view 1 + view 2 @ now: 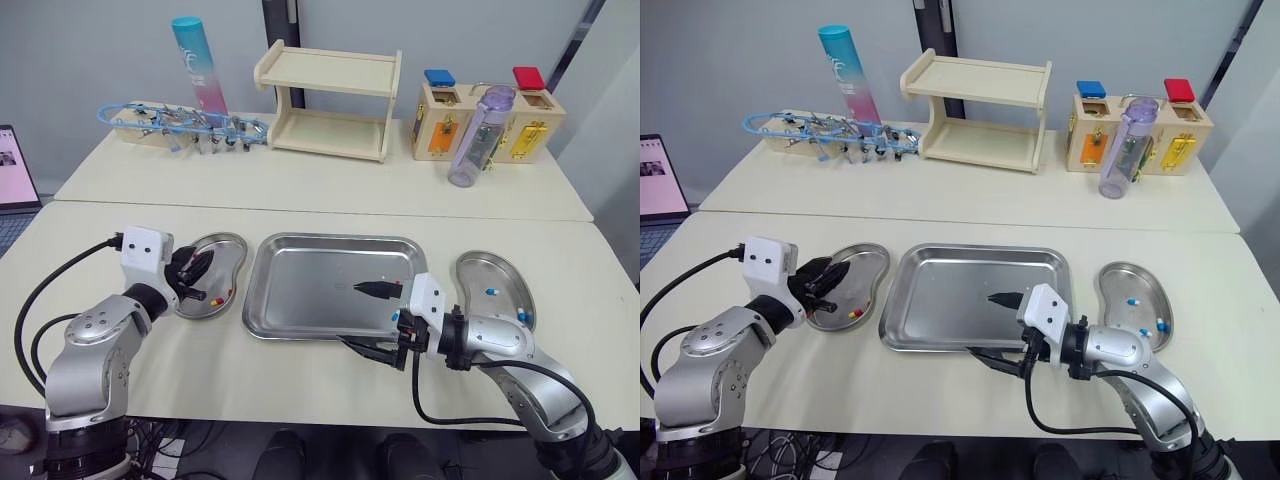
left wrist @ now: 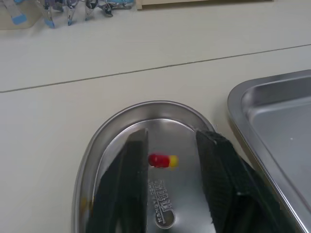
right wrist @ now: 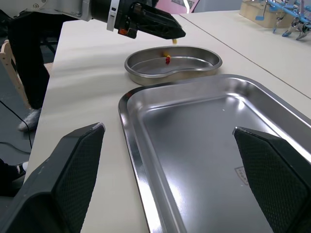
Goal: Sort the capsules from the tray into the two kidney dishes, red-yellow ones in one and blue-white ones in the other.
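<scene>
Right gripper (image 3: 167, 130) hangs wide open and empty over the tray's near edge, though the tray (image 1: 300, 290) still holds a blue-white capsule. One red-yellow capsule (image 2: 163, 160) is falling into the left dish (image 2: 146, 104), directly below the left gripper (image 2: 172, 137), whose parted fingers grasp nothing, a pose consistent with release. Blue-white capsules (image 1: 492, 291) lie in the right dish (image 1: 478, 265), well apart, keeping colours separated.
</scene>
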{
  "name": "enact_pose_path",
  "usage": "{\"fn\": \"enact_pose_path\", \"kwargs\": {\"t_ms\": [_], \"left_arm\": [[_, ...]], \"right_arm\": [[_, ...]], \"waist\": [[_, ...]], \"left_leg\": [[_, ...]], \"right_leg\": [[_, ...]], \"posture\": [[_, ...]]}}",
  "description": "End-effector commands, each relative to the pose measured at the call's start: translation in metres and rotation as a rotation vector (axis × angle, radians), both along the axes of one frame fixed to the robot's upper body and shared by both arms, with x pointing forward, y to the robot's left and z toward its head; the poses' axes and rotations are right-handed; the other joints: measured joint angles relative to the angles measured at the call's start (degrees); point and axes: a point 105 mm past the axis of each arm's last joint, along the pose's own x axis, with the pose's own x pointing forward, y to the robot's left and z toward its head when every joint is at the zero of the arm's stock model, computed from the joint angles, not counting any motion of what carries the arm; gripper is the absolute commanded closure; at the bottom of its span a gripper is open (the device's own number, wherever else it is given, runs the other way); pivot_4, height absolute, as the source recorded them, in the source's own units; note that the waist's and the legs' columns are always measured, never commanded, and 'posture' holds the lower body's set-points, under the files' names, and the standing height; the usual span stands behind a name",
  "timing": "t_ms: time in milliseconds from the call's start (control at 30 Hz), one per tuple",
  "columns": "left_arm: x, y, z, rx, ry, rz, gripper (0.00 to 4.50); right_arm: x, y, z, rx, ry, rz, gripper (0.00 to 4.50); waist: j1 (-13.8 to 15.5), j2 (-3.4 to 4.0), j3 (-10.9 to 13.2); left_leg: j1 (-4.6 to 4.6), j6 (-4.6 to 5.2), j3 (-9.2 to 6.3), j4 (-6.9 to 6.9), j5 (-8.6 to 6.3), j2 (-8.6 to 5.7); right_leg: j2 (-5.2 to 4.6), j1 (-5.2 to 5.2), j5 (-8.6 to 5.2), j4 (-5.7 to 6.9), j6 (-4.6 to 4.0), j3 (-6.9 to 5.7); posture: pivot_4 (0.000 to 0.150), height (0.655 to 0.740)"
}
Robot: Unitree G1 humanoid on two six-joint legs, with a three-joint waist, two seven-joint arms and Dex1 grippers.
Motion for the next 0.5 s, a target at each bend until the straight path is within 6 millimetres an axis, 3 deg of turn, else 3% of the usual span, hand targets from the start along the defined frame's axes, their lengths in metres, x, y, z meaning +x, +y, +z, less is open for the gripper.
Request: {"fn": "enact_pose_path", "kwargs": {"t_ms": [33,167,200,367,500], "left_arm": [[-0.006,0.004,0.021,0.019,-0.084,0.018,1.49],[-0.010,0.008,0.025,0.023,-0.095,0.025,0.19],[-0.012,0.009,0.026,0.025,-0.095,0.021,0.07],[-0.024,0.023,0.031,0.038,-0.078,-0.023,0.07],[-0.029,0.049,0.036,0.091,-0.059,-0.025,0.07]], "right_arm": [[-0.004,0.002,0.009,0.021,-0.036,0.025,0.00],[-0.004,0.001,0.008,0.021,-0.037,0.023,0.00],[-0.004,0.000,0.009,0.019,-0.041,0.020,0.00],[-0.002,-0.015,0.015,0.012,-0.078,-0.030,0.00],[-0.007,-0.048,0.021,-0.030,-0.085,-0.102,0.00]], "waist": [[0.0,0.00,0.0],[0.1,0.00,0.0],[0.1,0.00,0.0],[0.1,0.01,0.0],[0.3,0.04,0.0]], "left_leg": [[0.00,0.00,0.00,0.00,0.00,0.00],[-0.01,0.00,0.00,0.00,0.00,0.00],[-0.02,0.00,0.01,0.00,0.00,0.00],[-0.02,0.00,0.03,-0.02,0.00,0.01],[-0.05,-0.01,0.03,-0.03,-0.01,0.00]], "right_leg": [[0.00,-0.01,0.00,0.00,0.00,0.00],[0.00,-0.01,0.00,0.00,0.00,0.00],[0.00,-0.01,0.00,0.00,0.00,0.00],[0.00,-0.04,0.00,0.00,0.00,0.02],[0.00,-0.06,0.00,-0.04,0.00,0.01]], "posture": [[0.150,0.7400],[0.150,0.7400],[0.150,0.7400],[0.150,0.7400],[0.150,0.7400]]}}
